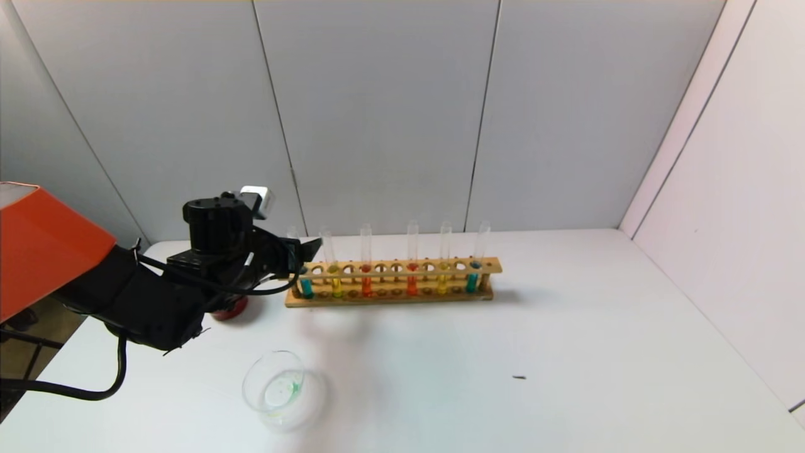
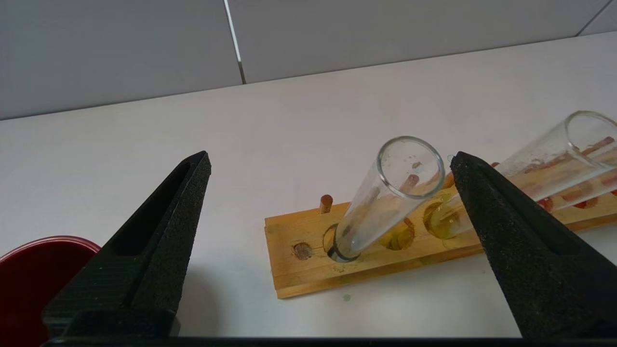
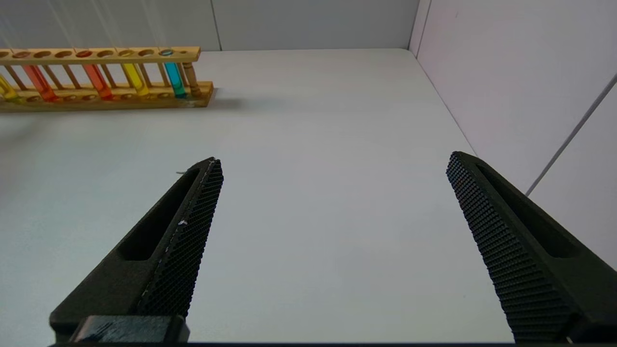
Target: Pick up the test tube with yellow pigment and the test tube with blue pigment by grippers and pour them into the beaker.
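The test tube with blue pigment [image 1: 306,286], as I read it, stands upright in the end hole of the wooden rack [image 1: 393,296] on my left, with a short column of cyan-teal liquid at its round bottom. A second teal tube [image 1: 471,282] sits at the rack's other end, and the 2 look too alike for me to be sure which is the brighter blue. The test tube with yellow pigment [image 1: 336,286] is two holes along from the blue one, with a little greenish-yellow liquid. The left tool [image 1: 305,255] is at the upper part of that end tube. In the left wrist view its fingers are spread wide apart, with the open mouth of the tube [image 2: 409,166] between them, nearer 1 finger than the other, and nothing gripped. I judge this to be the grasp step on the blue tube. The next move calls for centring the glass between the fingers, closing gently, then lifting straight up so the neighbouring tube is not knocked. The beaker [image 1: 283,390] sits on the tabletop [image 1: 566,352] nearer to me, well apart from the rack, with a greenish trace inside. A dark red cup [image 1: 229,309] is half hidden behind the arm. The right tool [image 3: 332,161] is parked above bare tabletop, fingers apart, holding nothing.
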Controlling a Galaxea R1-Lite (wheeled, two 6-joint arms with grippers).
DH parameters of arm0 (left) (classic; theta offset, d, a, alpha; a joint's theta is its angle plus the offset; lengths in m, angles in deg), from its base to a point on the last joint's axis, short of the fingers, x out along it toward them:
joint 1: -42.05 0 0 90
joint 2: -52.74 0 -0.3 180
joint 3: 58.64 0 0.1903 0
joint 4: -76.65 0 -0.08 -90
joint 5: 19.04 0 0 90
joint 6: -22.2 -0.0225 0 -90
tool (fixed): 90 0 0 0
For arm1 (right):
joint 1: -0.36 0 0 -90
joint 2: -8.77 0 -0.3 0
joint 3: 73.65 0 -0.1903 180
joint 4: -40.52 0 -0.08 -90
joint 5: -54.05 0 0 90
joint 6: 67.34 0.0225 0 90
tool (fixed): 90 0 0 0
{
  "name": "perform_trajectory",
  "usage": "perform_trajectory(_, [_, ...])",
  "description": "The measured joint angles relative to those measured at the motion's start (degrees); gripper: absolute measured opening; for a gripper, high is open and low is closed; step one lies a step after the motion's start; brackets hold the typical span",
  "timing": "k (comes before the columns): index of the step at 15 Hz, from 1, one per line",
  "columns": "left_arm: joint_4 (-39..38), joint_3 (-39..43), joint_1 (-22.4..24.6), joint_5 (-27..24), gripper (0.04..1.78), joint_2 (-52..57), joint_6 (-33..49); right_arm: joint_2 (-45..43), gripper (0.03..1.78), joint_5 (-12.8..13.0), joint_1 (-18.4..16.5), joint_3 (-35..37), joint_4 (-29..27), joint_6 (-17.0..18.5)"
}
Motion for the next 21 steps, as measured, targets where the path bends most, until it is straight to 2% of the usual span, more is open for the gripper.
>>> perform_trajectory(3, [-0.1,-1.6,-0.6,2.7,1.69,-1.3,0.0,0.0,1.70,0.0,0.0,0.0,0.0,0.0])
perform_trajectory(5, [-1.0,-1.7,-1.0,3.0,1.53,-1.9,0.0,0.0,1.70,0.0,0.0,0.0,0.0,0.0])
perform_trajectory(7, [-1.8,-1.7,-1.5,3.1,1.28,-2.4,-0.1,0.0,1.70,0.0,0.0,0.0,0.0,0.0])
perform_trajectory(11, [-1.8,-1.8,-1.9,3.2,0.54,-2.8,-0.1,0.0,1.70,0.0,0.0,0.0,0.0,0.0])
perform_trajectory(13, [-1.8,-1.8,-2.0,3.3,0.35,-2.9,-0.1,0.0,1.70,0.0,0.0,0.0,0.0,0.0])
perform_trajectory(21, [-0.9,-2.0,-2.3,4.7,0.34,-2.6,-0.5,0.0,1.70,0.0,0.0,0.0,0.0,0.0])
